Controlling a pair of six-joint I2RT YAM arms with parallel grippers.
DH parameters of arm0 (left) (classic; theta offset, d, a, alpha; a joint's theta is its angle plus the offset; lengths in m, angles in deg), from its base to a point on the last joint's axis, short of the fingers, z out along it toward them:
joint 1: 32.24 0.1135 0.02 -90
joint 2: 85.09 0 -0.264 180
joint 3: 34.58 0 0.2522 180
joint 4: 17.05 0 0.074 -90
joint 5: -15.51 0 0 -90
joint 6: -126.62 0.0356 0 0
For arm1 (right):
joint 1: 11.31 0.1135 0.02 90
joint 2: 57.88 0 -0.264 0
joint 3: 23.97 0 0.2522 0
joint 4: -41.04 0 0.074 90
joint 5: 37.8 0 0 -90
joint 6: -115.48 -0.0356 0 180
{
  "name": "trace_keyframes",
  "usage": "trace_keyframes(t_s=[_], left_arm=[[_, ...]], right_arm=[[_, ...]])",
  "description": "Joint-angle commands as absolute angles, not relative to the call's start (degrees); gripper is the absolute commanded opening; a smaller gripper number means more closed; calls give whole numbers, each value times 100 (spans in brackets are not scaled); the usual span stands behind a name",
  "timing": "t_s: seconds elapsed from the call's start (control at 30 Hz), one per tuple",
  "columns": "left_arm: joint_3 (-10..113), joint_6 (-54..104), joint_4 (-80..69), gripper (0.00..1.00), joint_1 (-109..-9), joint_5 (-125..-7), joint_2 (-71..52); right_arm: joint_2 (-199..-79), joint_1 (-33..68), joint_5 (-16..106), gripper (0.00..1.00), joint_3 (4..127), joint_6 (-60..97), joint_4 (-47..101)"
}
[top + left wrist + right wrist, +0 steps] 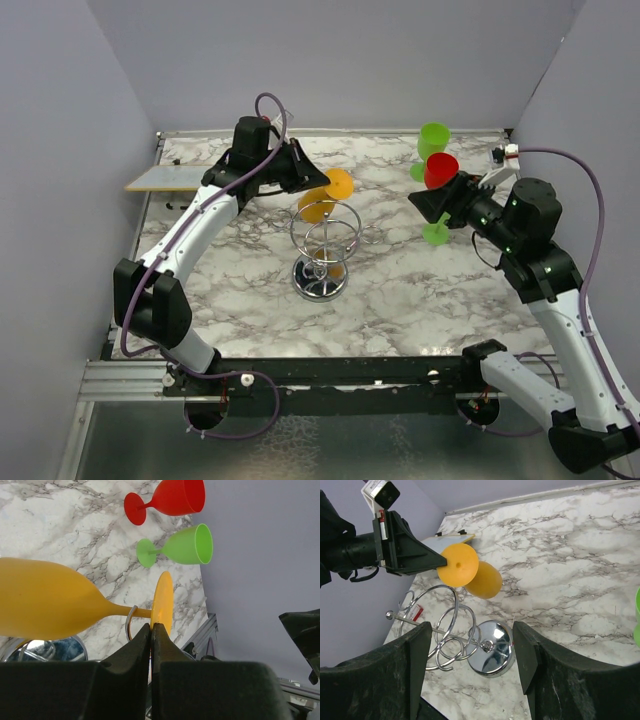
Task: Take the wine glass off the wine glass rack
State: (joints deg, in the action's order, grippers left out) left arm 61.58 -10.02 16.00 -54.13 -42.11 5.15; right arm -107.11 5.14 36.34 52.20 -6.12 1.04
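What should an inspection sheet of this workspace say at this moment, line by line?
Surface: marble-pattern table, no spills seen.
Job's things: orange wine glass is sideways, its stem inside a wire loop of the chrome rack.
Clutter: red glass and green glass far right; flat board at the left edge.
Grippers: left gripper pinches the orange glass's foot; right gripper open, empty.
Cables: purple cable on each arm, away from the rack.
Surroundings: plain grey walls; otherwise nothing seen.
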Motion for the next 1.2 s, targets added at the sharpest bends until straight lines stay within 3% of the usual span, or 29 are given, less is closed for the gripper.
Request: trace_keyframes(t_s=[0.0, 0.57, 0.97, 1.17], left_arm=[[6214, -1267, 1359, 0, -5454, -3916, 476], [6229, -2120, 361, 0, -5422, -3567, 658], [7070, -1809, -134, 0, -5246, -3652, 831], [7101, -1173, -805, 0, -5249, -3790, 325]], right_arm=[[-10565, 530, 3812, 67, 5294, -494, 24], [-10432, 530, 3938, 67, 5376, -394, -82], [-10169, 526, 4191, 69, 5417, -196, -86], [-10121, 530, 4172, 69, 5454, -197, -99]])
